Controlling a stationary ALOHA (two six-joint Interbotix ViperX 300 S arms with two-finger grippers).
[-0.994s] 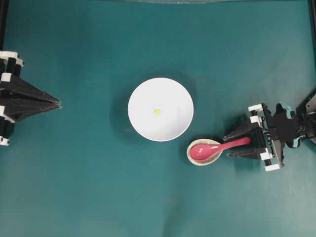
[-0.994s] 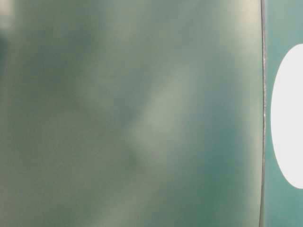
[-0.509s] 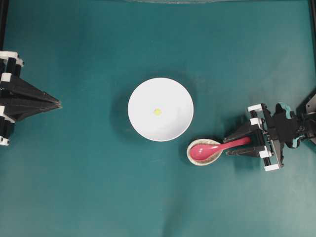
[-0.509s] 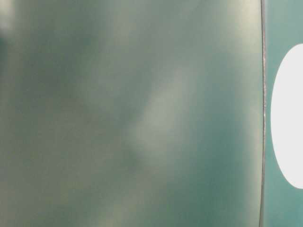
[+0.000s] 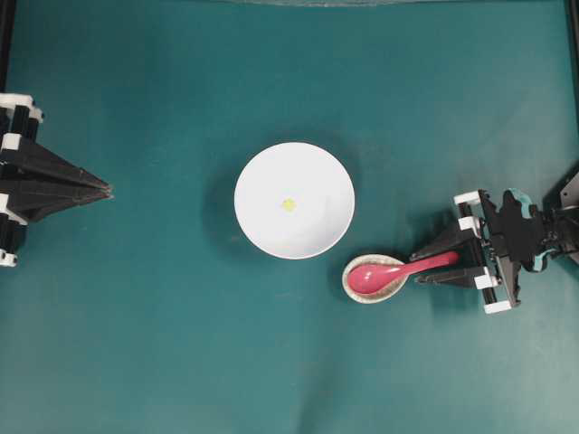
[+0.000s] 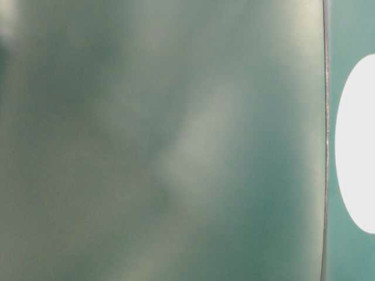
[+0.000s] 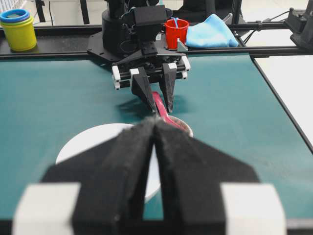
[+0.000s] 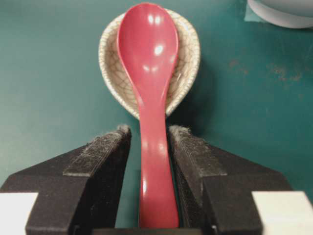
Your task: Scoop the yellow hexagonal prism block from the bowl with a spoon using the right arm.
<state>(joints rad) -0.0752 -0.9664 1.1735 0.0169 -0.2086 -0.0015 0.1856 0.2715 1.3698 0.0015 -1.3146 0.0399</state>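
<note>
A white bowl (image 5: 271, 226) sits mid-table with the tiny yellow hexagonal prism block (image 5: 288, 204) inside it. To its lower right, the pink-red spoon (image 5: 375, 275) lies with its scoop in a speckled beige rest (image 5: 349, 282), handle pointing right. My right gripper (image 5: 416, 268) straddles that handle. In the right wrist view the gripper (image 8: 150, 131) is open and stands close around the spoon (image 8: 149, 63). The right finger is almost against the handle; a thin strip of table shows on the left. My left gripper (image 5: 109, 190) is shut and empty at the far left.
The bowl's rim (image 8: 283, 12) shows at the top right of the right wrist view. Behind the right arm's base stand a red cup (image 7: 176, 32), a blue cloth (image 7: 210, 32) and a yellow container (image 7: 18, 29). The table-level view is a blur with part of the bowl (image 6: 357, 146).
My right gripper's fingers have narrowed from wide apart to close around the spoon handle. The spoon, bowl, block and left arm have not moved.
</note>
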